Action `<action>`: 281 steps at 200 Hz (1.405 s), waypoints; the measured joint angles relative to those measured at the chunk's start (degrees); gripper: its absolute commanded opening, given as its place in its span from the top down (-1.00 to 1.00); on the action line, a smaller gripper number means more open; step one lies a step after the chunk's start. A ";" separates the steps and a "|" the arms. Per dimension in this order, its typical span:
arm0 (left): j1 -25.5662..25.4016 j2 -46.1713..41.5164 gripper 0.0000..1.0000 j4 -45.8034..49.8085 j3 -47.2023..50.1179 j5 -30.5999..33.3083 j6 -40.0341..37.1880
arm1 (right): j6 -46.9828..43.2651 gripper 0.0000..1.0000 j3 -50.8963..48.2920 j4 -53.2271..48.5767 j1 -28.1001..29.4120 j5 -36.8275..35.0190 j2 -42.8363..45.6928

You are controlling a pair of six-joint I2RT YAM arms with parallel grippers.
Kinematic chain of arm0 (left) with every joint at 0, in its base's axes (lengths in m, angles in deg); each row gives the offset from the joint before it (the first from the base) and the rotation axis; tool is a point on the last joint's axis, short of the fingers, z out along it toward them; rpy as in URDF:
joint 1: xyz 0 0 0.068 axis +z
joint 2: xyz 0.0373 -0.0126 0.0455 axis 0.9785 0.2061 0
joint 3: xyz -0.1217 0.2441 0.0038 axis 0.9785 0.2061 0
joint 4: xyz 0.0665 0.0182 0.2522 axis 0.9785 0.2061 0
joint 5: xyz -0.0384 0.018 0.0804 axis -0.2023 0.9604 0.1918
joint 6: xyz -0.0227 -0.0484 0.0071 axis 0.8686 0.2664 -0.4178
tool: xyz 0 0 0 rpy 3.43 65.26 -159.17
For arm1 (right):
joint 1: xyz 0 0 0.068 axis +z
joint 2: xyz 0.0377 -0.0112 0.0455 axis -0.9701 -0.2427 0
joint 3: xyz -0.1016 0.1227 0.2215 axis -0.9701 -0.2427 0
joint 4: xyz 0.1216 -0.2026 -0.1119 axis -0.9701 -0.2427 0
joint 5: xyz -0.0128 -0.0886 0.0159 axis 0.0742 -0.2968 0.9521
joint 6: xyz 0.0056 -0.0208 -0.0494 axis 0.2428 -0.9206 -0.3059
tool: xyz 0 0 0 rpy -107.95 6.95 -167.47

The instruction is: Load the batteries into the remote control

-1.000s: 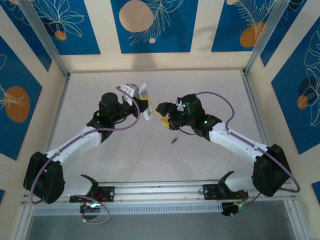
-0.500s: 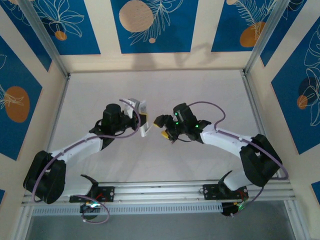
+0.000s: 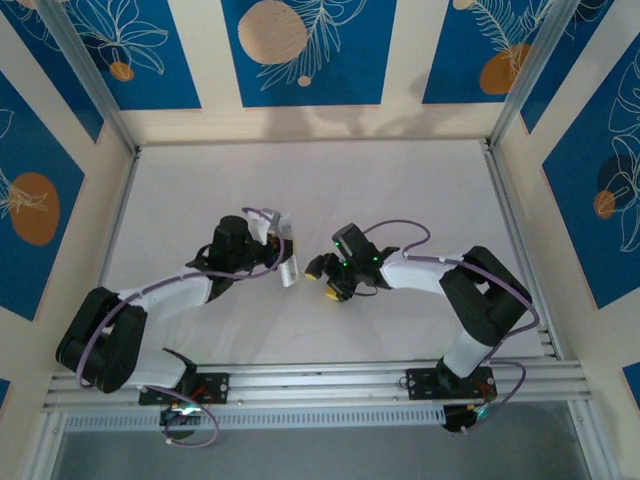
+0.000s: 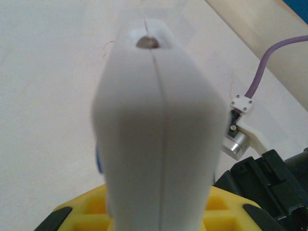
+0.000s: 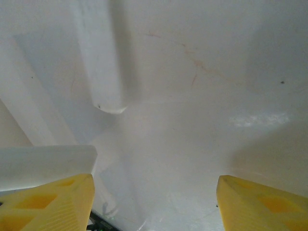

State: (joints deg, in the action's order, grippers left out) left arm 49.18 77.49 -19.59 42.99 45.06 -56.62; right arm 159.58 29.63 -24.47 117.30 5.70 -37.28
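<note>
The remote control (image 3: 288, 262) is a slim white bar standing up out of my left gripper (image 3: 283, 258), which is shut on its middle. In the left wrist view its white body (image 4: 154, 134) rises between the yellow fingers (image 4: 77, 214) and has a small metallic hole at its far end. My right gripper (image 3: 324, 280) is just to the right of it, low over the table. It is open, with bare table between its yellow fingertips (image 5: 48, 202). The remote's rounded end (image 5: 103, 72) shows ahead and to the left of my right gripper (image 5: 155, 180). The batteries are hidden.
The white table (image 3: 400, 190) is walled at the back and sides by cream panels with blue floral prints (image 3: 300, 50). A metal rail (image 3: 320, 380) with both arm bases runs along the near edge. A blurred white block (image 5: 43, 166) sits just above the right gripper's left finger.
Both arms have drawn back toward the near edge and come lower. The right gripper has moved over the spot where a small dark battery lay, which no longer shows.
</note>
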 measured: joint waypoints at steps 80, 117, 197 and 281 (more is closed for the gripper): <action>2.73 -0.87 1.00 4.00 -10.95 -7.02 12.09 | -30.47 -0.61 1.22 -1.46 -0.02 -8.11 15.21; 3.54 -0.87 1.00 3.39 -14.14 -11.80 18.58 | -45.83 -0.73 4.17 0.46 1.44 -7.69 16.87; 3.82 -0.90 1.00 6.95 -14.62 -13.00 22.25 | -55.67 0.09 12.63 -1.07 6.10 -14.80 8.98; 5.70 -7.76 -0.78 19.08 -17.70 -9.49 16.83 | -43.71 0.39 16.50 -7.13 9.05 -21.05 8.48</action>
State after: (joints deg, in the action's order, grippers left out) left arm 54.88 69.73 -0.51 25.29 35.57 -39.79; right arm 115.87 46.13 -31.59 126.35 -15.35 -28.80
